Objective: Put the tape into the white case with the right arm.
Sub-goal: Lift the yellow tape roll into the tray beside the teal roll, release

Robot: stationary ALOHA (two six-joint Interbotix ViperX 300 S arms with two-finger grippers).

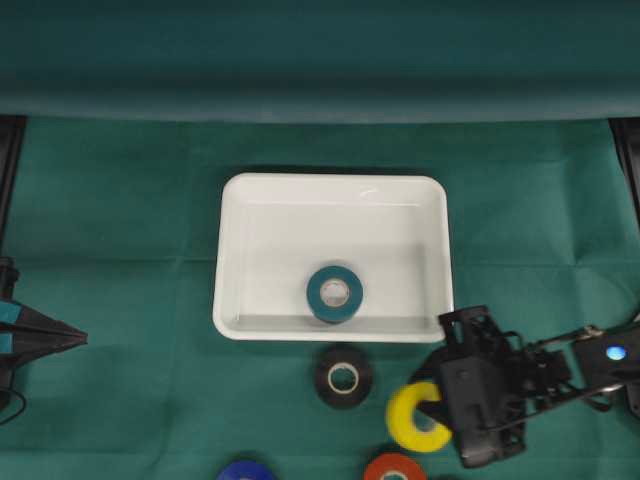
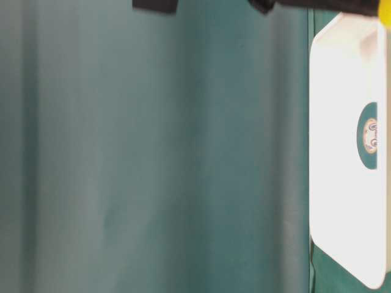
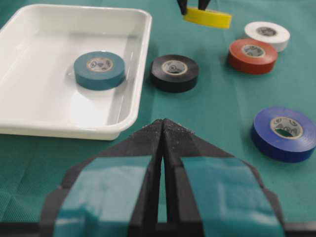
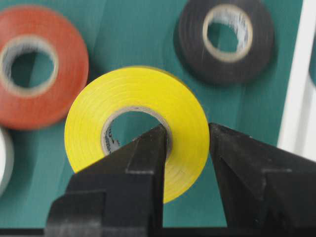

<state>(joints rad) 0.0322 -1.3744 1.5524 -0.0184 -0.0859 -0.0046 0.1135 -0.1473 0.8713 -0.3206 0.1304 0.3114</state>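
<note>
Pinching the wall of the yellow tape (image 4: 136, 126) with my right gripper (image 4: 187, 140), I have one pointed finger (image 4: 143, 158) through the roll's hole and the other against its outer face, so the ring sits clamped between them, lifted off the green cloth (image 1: 120, 220). It hangs just off the near right corner of the white case (image 1: 240, 200), outside the rim. The case is smooth, glossy plastic with rounded corners, and a teal roll (image 1: 334, 292) lies flat inside it. My left gripper (image 3: 163, 133) rests well apart with its teal-patched fingers pressed together on nothing. The left wrist view shows black (image 3: 174, 72), red (image 3: 253, 55), white (image 3: 267, 35) and blue (image 3: 283, 133) rolls flat on the cloth; the table-level view gives the case's edge and the curtain (image 2: 153, 152).
</note>
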